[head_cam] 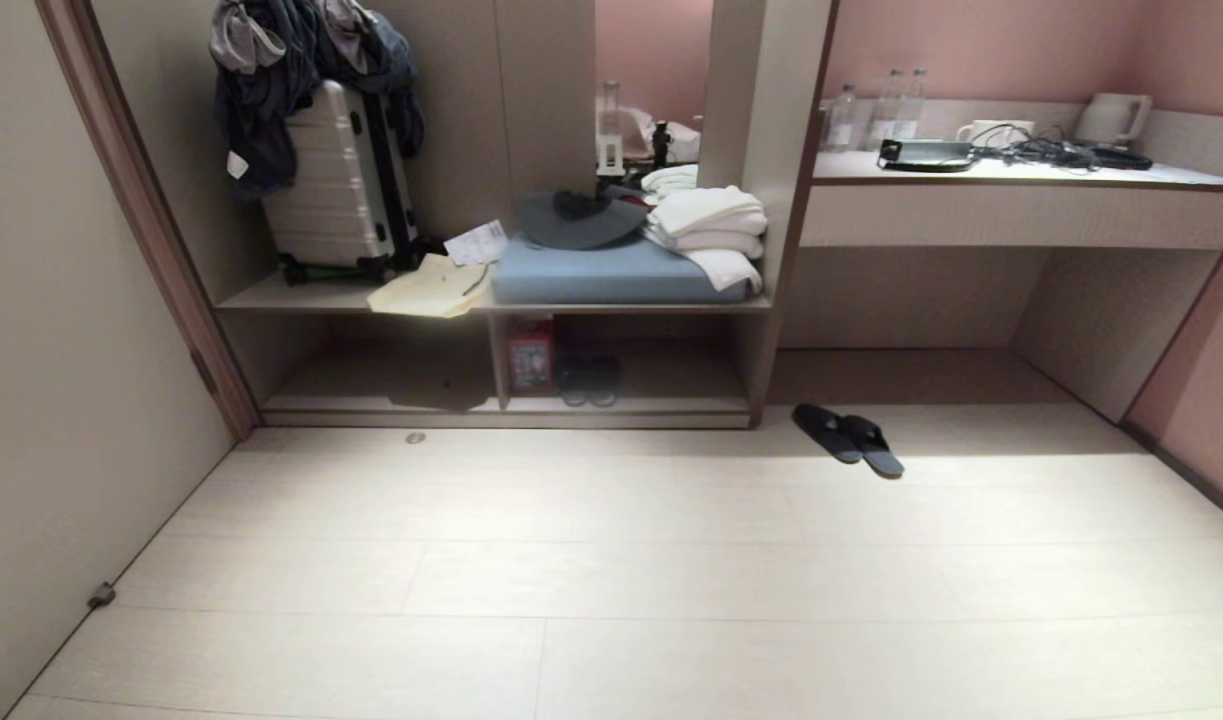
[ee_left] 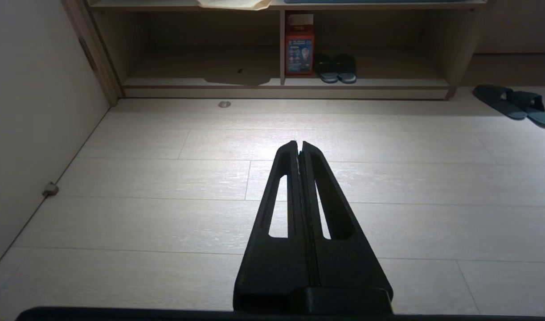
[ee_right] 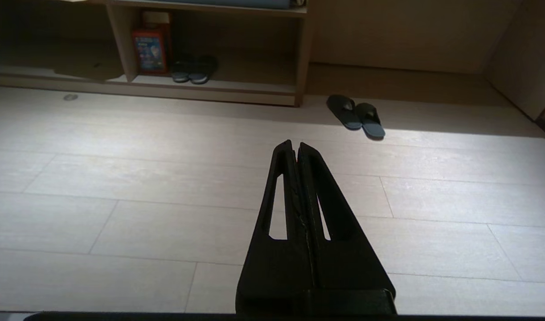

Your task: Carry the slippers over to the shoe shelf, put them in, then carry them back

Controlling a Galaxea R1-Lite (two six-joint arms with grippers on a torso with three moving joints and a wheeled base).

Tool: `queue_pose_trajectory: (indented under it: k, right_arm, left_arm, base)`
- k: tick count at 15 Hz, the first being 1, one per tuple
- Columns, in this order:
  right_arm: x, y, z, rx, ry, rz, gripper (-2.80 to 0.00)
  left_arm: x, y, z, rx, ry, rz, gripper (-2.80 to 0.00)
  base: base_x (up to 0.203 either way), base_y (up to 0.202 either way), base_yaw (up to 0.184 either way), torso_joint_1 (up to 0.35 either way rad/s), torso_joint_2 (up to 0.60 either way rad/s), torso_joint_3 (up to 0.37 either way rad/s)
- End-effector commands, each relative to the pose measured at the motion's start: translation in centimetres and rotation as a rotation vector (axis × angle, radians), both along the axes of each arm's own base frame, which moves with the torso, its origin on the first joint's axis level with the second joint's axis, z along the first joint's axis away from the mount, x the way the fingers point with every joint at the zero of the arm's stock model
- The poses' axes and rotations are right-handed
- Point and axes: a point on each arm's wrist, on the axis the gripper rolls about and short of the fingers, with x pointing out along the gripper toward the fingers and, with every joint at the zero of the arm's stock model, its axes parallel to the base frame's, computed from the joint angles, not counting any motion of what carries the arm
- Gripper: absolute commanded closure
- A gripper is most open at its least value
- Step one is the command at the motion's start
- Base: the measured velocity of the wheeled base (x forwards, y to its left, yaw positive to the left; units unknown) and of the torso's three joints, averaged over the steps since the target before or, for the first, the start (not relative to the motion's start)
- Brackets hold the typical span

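The slippers [head_cam: 848, 438] [ee_left: 515, 103] [ee_right: 356, 116], a flat dark grey pair, lie side by side on the pale floor just right of the shoe shelf's right end. The shoe shelf [head_cam: 671, 404] [ee_left: 388, 82] [ee_right: 254, 87] is the low open compartment under the bench. Neither arm shows in the head view. My left gripper [ee_left: 299, 143] hangs shut and empty over bare floor, far short of the shelf. My right gripper [ee_right: 295, 143] is shut and empty too, with the slippers well ahead of it and a little to the right.
A chunkier black pair [head_cam: 588, 381] and a red box [head_cam: 529, 357] sit inside the shelf. Above are a suitcase [head_cam: 336, 180], blue cushion [head_cam: 611, 272] and towels. A desk counter [head_cam: 1021, 215] stands at the right, a wall with a doorstop [head_cam: 101, 596] at the left.
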Motion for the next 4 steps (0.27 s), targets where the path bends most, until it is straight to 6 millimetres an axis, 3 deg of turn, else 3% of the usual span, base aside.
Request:
queue_pose_trajectory:
  k: [1,4]
  right_arm:
    - [0.01,0.00,0.00,-0.002,0.002,0.002,0.00]
    - [0.01,0.00,0.00,-0.004,0.002,0.001,0.00]
  left_arm:
    - [0.00,0.00,0.01,-0.001,-0.001,0.001,0.00]
    - [0.00,0.00,0.01,0.004,-0.001,0.000,0.00]
  base:
    - [0.000,0.000,0.000,0.000,0.00,0.000]
    - [0.000,0.000,0.000,0.000,0.00,0.000]
